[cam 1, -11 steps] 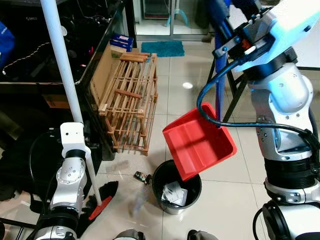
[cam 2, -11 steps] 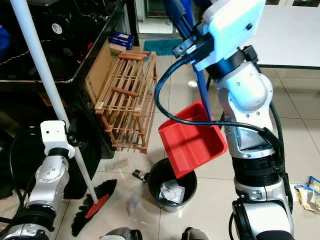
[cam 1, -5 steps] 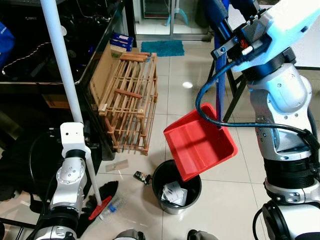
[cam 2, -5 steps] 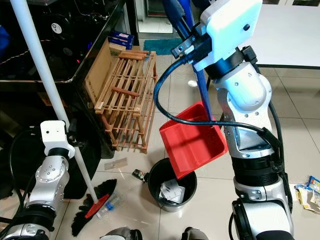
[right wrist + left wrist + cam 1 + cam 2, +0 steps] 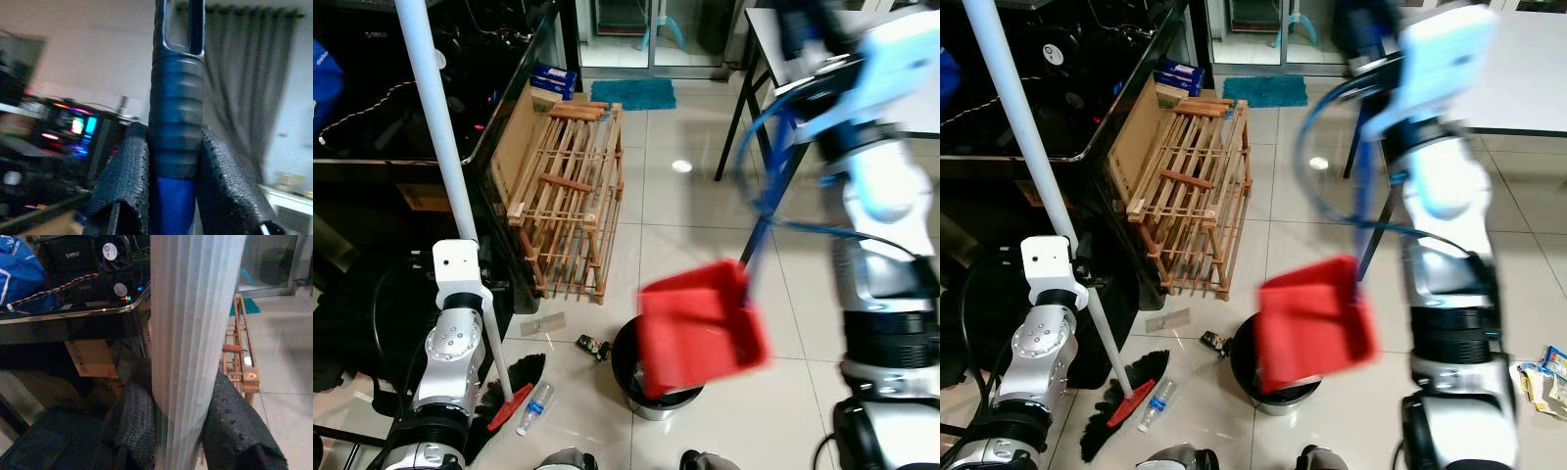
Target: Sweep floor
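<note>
The red dustpan (image 5: pixel 702 326) hangs blurred above the black bin (image 5: pixel 1278 390), far below the right gripper (image 5: pixel 171 161), whose fingers (image 5: pixel 124 181) are closed around the dustpan's blue handle (image 5: pixel 176 122). The left gripper (image 5: pixel 183 423) clamps its fingers (image 5: pixel 230 423) on the white broom pole (image 5: pixel 193 333); the broom head (image 5: pixel 514 392) rests on the tiled floor (image 5: pixel 675 211), well below them. A small plastic bottle (image 5: pixel 535 406) lies just beside the bristles.

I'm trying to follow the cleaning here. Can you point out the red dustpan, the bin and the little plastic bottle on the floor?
dustpan (image 5: pixel 703 328), left eye view, middle of its red pan.
bin (image 5: pixel 625 345), left eye view, left rim.
bottle (image 5: pixel 535 404), left eye view, middle of its clear body.
</note>
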Robot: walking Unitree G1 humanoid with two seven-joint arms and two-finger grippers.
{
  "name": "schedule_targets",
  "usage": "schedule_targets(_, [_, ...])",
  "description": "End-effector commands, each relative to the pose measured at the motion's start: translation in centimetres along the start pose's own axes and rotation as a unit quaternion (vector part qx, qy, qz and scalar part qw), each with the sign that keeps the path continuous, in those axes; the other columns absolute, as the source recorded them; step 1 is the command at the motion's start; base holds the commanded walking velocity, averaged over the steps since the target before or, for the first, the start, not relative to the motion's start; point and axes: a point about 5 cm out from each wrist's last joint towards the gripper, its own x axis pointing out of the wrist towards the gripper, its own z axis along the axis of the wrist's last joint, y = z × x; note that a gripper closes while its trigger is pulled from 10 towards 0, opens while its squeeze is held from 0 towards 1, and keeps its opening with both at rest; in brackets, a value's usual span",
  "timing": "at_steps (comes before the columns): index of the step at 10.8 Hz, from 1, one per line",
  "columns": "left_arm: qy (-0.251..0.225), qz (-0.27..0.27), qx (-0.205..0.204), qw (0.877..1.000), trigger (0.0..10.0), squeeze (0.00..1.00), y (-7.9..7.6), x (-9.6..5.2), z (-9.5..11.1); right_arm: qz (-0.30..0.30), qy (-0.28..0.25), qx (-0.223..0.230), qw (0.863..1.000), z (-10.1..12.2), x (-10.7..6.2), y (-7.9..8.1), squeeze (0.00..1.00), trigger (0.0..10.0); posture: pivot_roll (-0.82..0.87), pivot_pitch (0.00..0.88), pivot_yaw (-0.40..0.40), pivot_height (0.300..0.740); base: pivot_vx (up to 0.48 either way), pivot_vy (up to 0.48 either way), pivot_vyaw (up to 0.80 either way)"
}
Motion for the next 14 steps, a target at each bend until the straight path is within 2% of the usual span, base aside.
schedule_targets(1, [0.003, -0.002, -0.005, 1.0, 10.0, 0.0, -0.3, -0.3, -0.3, -0.03, -0.016, -0.016, 0.999, 1.0, 0.0, -1.1, 0.0, 10.0, -0.02, 0.071, 0.038, 0.74, 0.0, 0.0, 0.0])
schedule_targets(2, [0.004, -0.004, -0.006, 1.0, 10.0, 0.0, -0.3, -0.4, -0.4, -0.073, 0.003, -0.027, 0.997, 0.6, -0.7, -2.7, 0.0, 10.0, -0.03, 0.066, 0.039, 0.74, 0.0, 0.0, 0.0])
schedule_targets(4, [0.005, -0.004, -0.014, 1.0, 10.0, 0.0, -0.6, -0.5, -0.4, -0.104, 0.03, -0.012, 0.994, -0.2, -1.6, -3.7, 0.0, 10.0, -0.03, 0.056, 0.036, 0.74, 0.0, 0.0, 0.0])
schedule_targets(5, [0.006, -0.006, -0.02, 1.0, 10.0, 0.0, -1.0, -0.5, -0.4, -0.124, 0.051, 0.005, 0.991, -1.5, -2.3, -3.8, 0.0, 10.0, -0.03, 0.05, 0.035, 0.74, 0.0, 0.0, 0.0])
schedule_targets(7, [0.007, -0.015, -0.026, 1.0, 10.0, 0.0, -1.9, -0.7, -0.4, -0.181, 0.102, 0.082, 0.975, -4.5, -4.2, -3.2, 0.0, 10.0, -0.02, 0.044, 0.032, 0.74, 0.0, 0.0, 0.0])
schedule_targets(11, [0.013, -0.018, -0.029, 0.999, 10.0, 0.0, -2.2, -1.1, -0.7, -0.19, 0.106, 0.101, 0.971, -5.0, -4.3, -2.8, 0.0, 10.0, -0.02, 0.0, 0.023, 0.74, 0.0, 0.0, 0.0])
schedule_targets(14, [0.016, -0.024, -0.029, 0.999, 10.0, 0.0, -2.5, -1.1, -0.9, -0.192, 0.105, 0.103, 0.97, -5.1, -4.4, -2.5, 0.0, 10.0, -0.03, 0.0, 0.026, 0.74, 0.0, 0.0, 0.0])
